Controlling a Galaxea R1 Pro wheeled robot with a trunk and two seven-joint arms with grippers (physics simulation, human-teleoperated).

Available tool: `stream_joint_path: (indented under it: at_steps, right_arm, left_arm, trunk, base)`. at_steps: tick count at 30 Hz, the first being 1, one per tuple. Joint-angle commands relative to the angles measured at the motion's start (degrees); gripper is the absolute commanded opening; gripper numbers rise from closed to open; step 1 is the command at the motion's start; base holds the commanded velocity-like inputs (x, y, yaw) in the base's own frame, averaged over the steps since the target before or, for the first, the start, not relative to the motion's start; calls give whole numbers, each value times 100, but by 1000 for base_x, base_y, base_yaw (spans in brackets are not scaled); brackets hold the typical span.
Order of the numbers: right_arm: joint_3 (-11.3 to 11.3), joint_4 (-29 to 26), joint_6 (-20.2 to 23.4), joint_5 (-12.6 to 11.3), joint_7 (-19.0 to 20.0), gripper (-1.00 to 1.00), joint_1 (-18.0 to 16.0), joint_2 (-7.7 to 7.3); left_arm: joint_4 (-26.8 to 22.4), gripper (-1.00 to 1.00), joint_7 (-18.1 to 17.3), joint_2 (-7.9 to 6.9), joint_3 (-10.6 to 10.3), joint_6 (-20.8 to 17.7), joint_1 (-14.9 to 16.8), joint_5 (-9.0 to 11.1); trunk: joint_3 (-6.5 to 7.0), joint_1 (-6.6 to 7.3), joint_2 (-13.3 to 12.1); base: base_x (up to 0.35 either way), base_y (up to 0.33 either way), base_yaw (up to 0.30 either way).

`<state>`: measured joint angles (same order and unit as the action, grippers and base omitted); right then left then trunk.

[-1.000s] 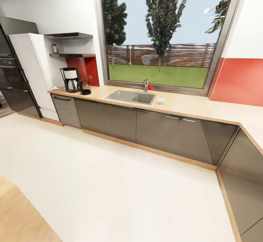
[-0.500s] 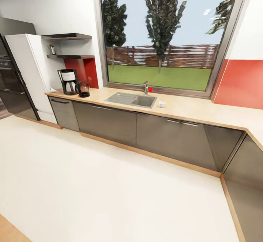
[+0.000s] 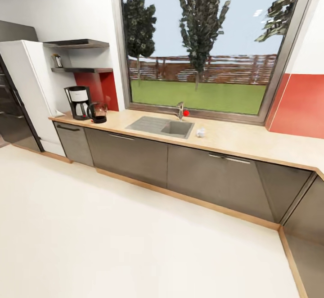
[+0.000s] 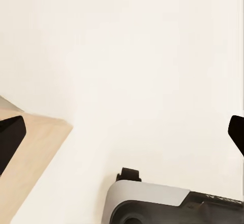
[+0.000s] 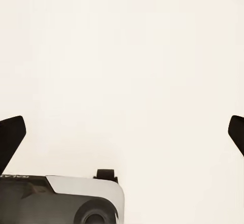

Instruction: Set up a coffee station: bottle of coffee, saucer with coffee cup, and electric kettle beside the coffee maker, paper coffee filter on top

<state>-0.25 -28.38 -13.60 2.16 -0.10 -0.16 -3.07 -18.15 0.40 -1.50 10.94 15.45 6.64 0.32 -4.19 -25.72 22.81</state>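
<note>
The black coffee maker point(image 3: 78, 102) stands at the left end of the wooden countertop point(image 3: 252, 142), and the dark glass electric kettle point(image 3: 98, 112) sits right beside it. Above them, the small dark bottle of coffee point(image 3: 56, 60) rests on the lower black kitchen shelf point(image 3: 83, 69). A tiny white coffee cup point(image 3: 200, 132) sits on the counter just right of the sink; I cannot tell whether a saucer lies under it. My left gripper point(image 4: 122, 132) and right gripper point(image 5: 122, 132) both hang open over the pale floor, holding nothing.
A steel sink point(image 3: 162, 127) with a tap lies under the big window. A white fridge point(image 3: 27, 86) stands left of the counter, with dark ovens beyond it. Grey cabinets line the counter front, which turns a corner at the far right. Wide pale floor point(image 3: 135, 235) lies between me and the counter.
The whole head view has shifted as I roll closer to the counter; the wooden floor patch at the lower left has left the picture. Nothing on the counter or shelf has moved.
</note>
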Motion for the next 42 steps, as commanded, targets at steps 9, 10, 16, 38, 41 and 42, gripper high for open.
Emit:
stream_joint_path:
  at_steps: [9, 10, 16, 38, 41, 42]
  right_arm:
    - [-2, -3, -11, 21, -5, 100, -2, 1]
    - [-2, -3, -11, 21, -6, 100, -2, 1]
    - [-2, -2, -11, 21, -9, 100, -2, 0]
    - [5, 16, -11, 30, -15, 100, -2, 8]
    - [6, 16, -11, 30, -15, 100, -2, 8]
    - [6, 16, -11, 30, -15, 100, -2, 8]
  left_arm:
    - [4, 100, 4, -7, 13, 19, 4, 4]
    - [4, 100, 4, -8, 12, 19, 4, 3]
    - [4, 100, 4, -8, 13, 19, 4, 3]
    - [6, 100, 4, -8, 5, 19, 4, 3]
    - [10, 100, 4, -8, 5, 19, 4, 3]
    - [9, 100, 4, -8, 5, 19, 4, 3]
  trunk:
    - [-11, -7, 11]
    - [-11, -7, 11]
    - [-11, -7, 11]
    - [-11, -7, 11]
    - [-11, -7, 11]
    - [-11, -7, 11]
  base:
    - [337, -38, 0]
    - [338, -4, 0]
    - [338, -1, 0]
    - [338, 0, 111]
    - [338, 0, 231]
    - [338, 0, 235]
